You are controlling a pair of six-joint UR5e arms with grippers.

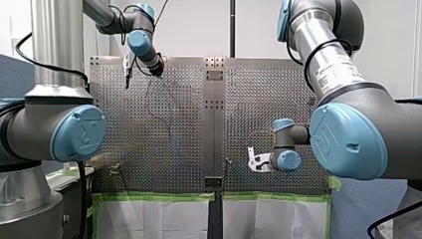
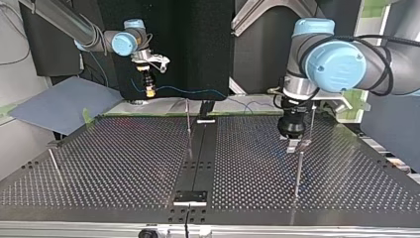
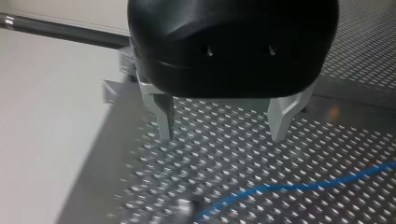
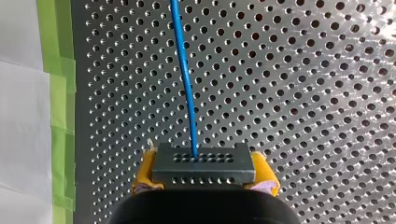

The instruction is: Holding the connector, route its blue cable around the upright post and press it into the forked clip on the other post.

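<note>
Our right hand [image 4: 204, 171], clenched on the connector [image 4: 203, 161] near the bench's [image 2: 124, 163] edge, has the blue cable [image 4: 187, 84] running straight ahead toward the upright post [image 2: 188, 124], while our left hand [image 3: 224, 126] hangs released.

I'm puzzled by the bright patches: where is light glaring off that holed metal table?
Right wrist view: the perforated metal table glares white ahead of the right gripper, to one side of the blue cable leaving the dark grey connector it holds. Left wrist view: small glints speckle the table under the open left gripper. Top view: it looks dark, palest at its far edge.
</note>
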